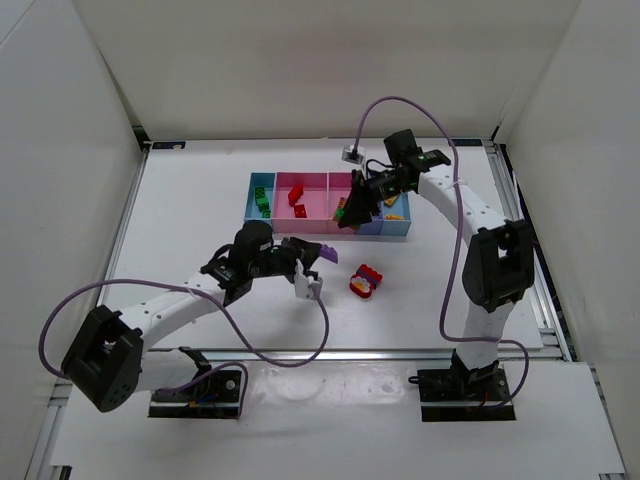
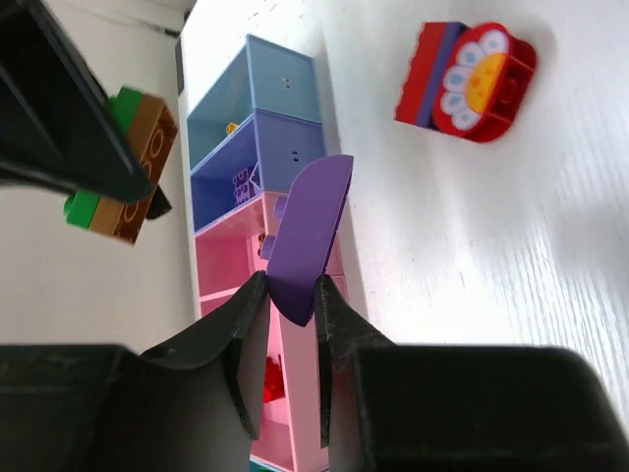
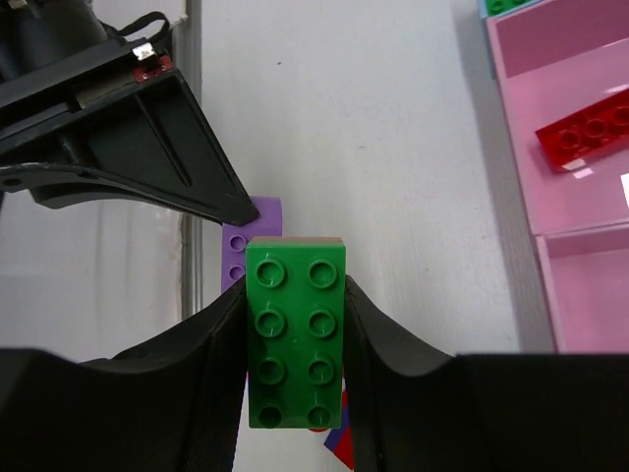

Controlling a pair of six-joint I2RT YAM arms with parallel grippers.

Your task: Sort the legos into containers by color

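Observation:
The containers point(image 1: 315, 231) stand in a row at the back middle of the table. The left light blue bin holds green legos point(image 1: 263, 203) and a pink bin holds red ones point(image 1: 299, 196). My left gripper point(image 1: 318, 254) is shut on a flat purple lego point(image 2: 310, 231), held in front of the bins; its fingers point(image 2: 241, 334) pinch its lower end. My right gripper point(image 3: 295, 334) is shut on a green lego point(image 3: 295, 329) with a brown layer under it, hanging above the bins' middle point(image 1: 343, 214). A red flower lego point(image 1: 366, 281) lies on the table, also in the left wrist view point(image 2: 467, 84).
The right wrist view shows my left gripper's fingers point(image 3: 128, 147) and the purple lego point(image 3: 236, 258) just below the green one, plus a pink bin point(image 3: 550, 59) with a red lego point(image 3: 590, 143). The small grey box point(image 1: 351, 154) seen by the bins is my right wrist camera. White walls enclose the table.

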